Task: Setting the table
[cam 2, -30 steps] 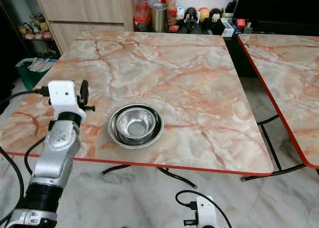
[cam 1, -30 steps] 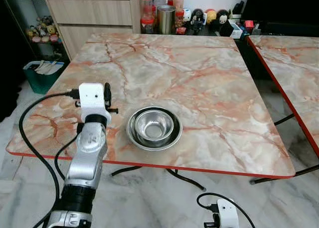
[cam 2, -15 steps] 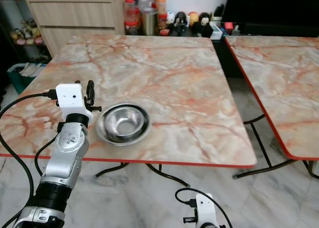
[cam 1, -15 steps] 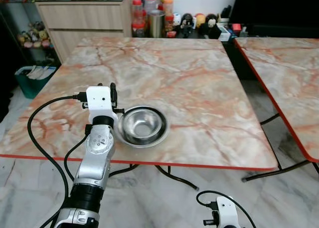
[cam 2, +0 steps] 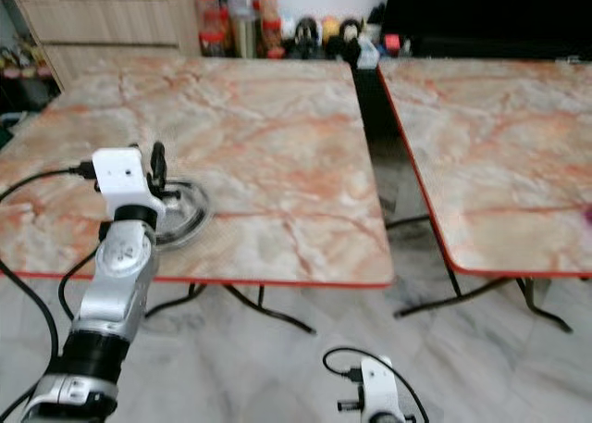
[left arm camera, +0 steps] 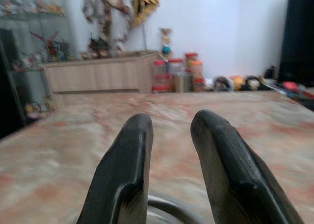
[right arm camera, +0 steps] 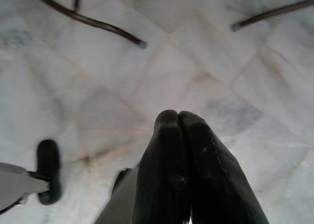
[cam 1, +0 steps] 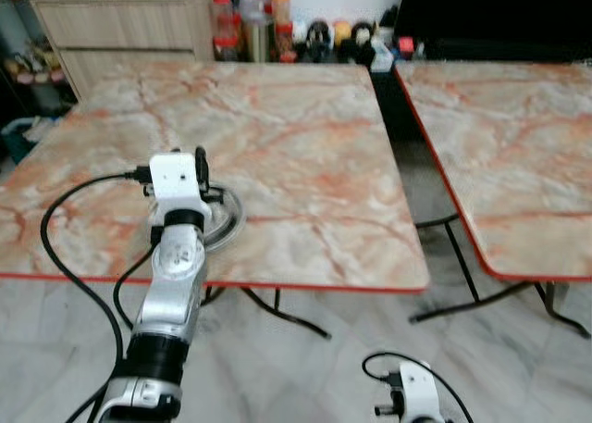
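Nested steel bowls (cam 1: 225,226) sit near the front edge of the marble table (cam 1: 287,127), mostly hidden behind my left wrist. My left gripper (left arm camera: 170,122) is raised well above the bowls' near rim (left arm camera: 172,210). Its two black fingers are open with nothing between them, and they point across the table toward the back wall. My right gripper (right arm camera: 174,117) hangs low beside me over the floor with its fingers pressed together, shut on nothing.
A second marble table (cam 1: 504,136) stands to the right across a narrow gap. Jars and small figurines (cam 1: 277,30) line the back beside a wooden cabinet (cam 1: 120,57). Black metal table legs (cam 1: 277,312) cross the tiled floor below.
The whole view has swung to the right, bringing the second table in and blurring the picture. My left gripper, earlier left of the bowls, now sits over their near rim.
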You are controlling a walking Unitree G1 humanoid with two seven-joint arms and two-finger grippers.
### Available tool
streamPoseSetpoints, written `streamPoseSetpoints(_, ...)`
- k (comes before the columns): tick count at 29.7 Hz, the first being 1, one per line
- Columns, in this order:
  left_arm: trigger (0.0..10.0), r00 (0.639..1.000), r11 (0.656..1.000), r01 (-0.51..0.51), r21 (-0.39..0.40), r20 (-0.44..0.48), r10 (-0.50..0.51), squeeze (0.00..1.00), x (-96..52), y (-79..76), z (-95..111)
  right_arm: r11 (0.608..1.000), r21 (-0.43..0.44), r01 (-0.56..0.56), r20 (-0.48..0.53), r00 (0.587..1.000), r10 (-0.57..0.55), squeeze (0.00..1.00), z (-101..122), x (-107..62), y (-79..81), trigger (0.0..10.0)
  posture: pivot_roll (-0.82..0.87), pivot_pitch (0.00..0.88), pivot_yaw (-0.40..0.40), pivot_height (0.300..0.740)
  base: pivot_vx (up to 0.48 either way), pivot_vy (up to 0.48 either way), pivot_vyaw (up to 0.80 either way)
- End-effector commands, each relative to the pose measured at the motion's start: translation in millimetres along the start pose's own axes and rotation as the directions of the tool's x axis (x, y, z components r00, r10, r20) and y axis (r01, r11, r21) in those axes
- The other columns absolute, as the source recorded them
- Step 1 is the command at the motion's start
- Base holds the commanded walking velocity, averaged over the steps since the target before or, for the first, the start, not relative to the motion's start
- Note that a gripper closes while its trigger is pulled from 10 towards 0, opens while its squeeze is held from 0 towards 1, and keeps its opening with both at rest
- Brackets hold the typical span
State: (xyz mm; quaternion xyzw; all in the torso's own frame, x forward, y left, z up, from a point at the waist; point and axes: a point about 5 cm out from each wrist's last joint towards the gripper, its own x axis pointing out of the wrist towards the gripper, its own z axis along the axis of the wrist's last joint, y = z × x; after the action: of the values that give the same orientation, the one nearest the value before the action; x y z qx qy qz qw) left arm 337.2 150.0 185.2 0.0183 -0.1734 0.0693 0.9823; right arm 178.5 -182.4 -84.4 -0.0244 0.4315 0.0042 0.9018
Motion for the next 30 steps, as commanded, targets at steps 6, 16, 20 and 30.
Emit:
streamPoseSetpoints(6,10.0,1.000,0.999,-0.020,0.037,0.007,0.019,0.00,-6.6,11.7,-3,1.000,0.011,0.015,-0.007,1.000,-0.015,0.00,-4,-1.3,-4.2,10.0,0.00,0.046,-0.029,0.740,0.000,-0.480,0.00)
streamPoseSetpoints(16,10.0,0.999,0.996,-0.012,0.090,-0.049,0.017,0.00,-29.3,25.0,-20,1.000,0.010,0.019,-0.005,1.000,-0.019,0.00,-4,-1.8,-5.7,10.0,0.00,0.062,-0.031,0.740,0.000,-0.480,0.00)
streamPoseSetpoints(20,10.0,0.996,0.994,-0.019,0.111,-0.087,0.029,0.00,-39.9,32.2,-29,1.000,0.012,0.019,-0.007,1.000,-0.019,0.00,-5,-2.0,-5.4,10.0,0.01,0.067,-0.032,0.740,0.000,-0.328,0.00)
streamPoseSetpoints(30,10.0,0.954,0.983,0.039,0.178,-0.298,0.016,0.00,-77.2,56.9,-77,1.000,0.021,0.022,-0.013,1.000,-0.022,0.00,-9,-3.2,-5.0,10.0,0.00,0.088,-0.029,0.740,0.000,0.000,0.00)
